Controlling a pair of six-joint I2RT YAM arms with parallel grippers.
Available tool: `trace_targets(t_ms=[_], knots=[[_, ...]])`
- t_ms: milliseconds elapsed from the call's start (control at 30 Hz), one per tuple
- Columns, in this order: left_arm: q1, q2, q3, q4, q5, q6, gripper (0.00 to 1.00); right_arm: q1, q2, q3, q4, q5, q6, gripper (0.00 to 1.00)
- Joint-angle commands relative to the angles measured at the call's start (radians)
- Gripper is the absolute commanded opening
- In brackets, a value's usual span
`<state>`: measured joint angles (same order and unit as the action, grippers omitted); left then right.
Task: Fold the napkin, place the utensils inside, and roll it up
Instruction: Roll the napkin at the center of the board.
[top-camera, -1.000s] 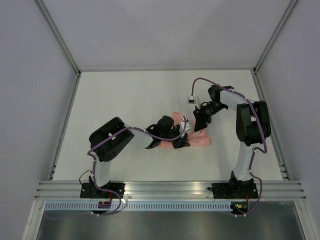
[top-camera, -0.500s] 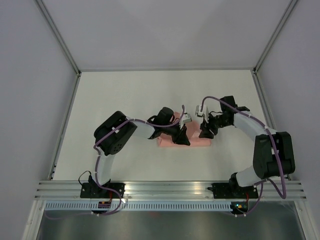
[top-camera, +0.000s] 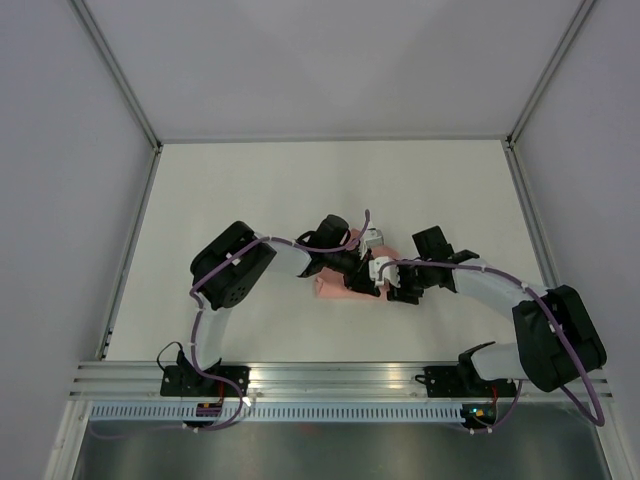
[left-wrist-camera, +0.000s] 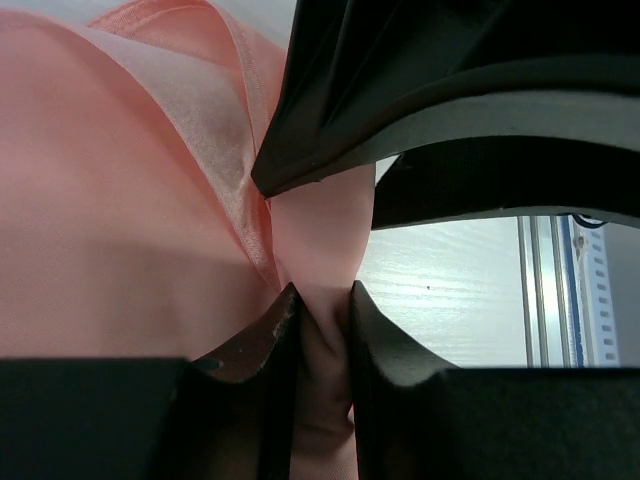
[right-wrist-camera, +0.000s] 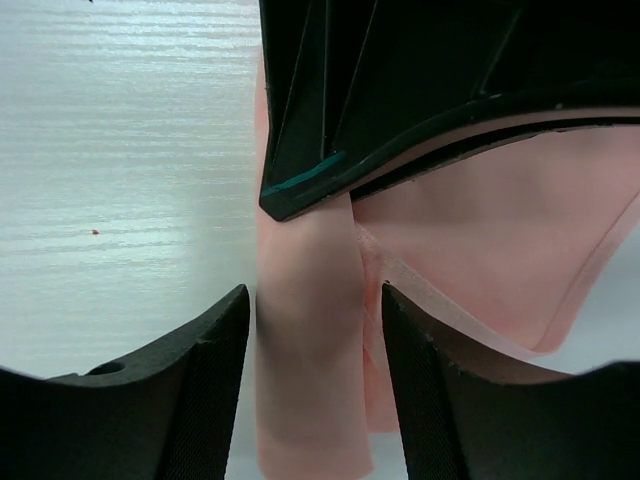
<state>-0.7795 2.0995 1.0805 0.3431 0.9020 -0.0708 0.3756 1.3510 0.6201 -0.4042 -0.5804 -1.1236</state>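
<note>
Around the middle of the table (top-camera: 220, 200) I see the napkin (top-camera: 329, 288) bunched into a roll; my left gripper (left-wrist-camera: 322, 300) is clenched on a fold of it, while my right gripper (right-wrist-camera: 315, 300) straddles the roll, jaws apart, released.

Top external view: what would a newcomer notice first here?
The pale pink napkin lies bunched on the white table, near its middle. The left gripper pinches a fold of it, while the right gripper stands open astride a rolled part.
</note>
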Motion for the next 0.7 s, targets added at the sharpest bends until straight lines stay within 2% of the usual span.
trace_targets(t_ms=[0, 100, 200, 233, 367, 400, 467, 667], knots=[[0.000, 0.093, -0.050, -0.220, -0.077, -0.007, 0.02, 0.020, 0.005, -0.029, 0.076, 0.050, -0.061, 0.61], [0.002, 0.083, -0.045, -0.213, -0.071, -0.014, 0.03, 0.048, 0.014, -0.054, 0.090, 0.085, -0.073, 0.56], [0.002, 0.053, -0.051, -0.184, -0.092, -0.015, 0.10, 0.060, 0.025, -0.049, 0.068, 0.096, -0.074, 0.39], [0.003, 0.042, -0.054, -0.181, -0.095, -0.015, 0.15, 0.065, 0.033, -0.031, 0.055, 0.099, -0.077, 0.27], [0.009, -0.025, -0.057, -0.148, -0.150, -0.023, 0.32, 0.066, 0.103, 0.049, -0.059, 0.108, -0.090, 0.11], [0.016, -0.054, -0.062, -0.129, -0.169, -0.027, 0.41, 0.068, 0.134, 0.064, -0.102, 0.111, -0.093, 0.08], [0.041, -0.122, -0.085, -0.072, -0.231, -0.067, 0.46, 0.068, 0.167, 0.101, -0.136, 0.114, -0.075, 0.04], [0.077, -0.220, -0.138, 0.020, -0.342, -0.089, 0.47, 0.068, 0.235, 0.156, -0.203, 0.111, -0.054, 0.02]])
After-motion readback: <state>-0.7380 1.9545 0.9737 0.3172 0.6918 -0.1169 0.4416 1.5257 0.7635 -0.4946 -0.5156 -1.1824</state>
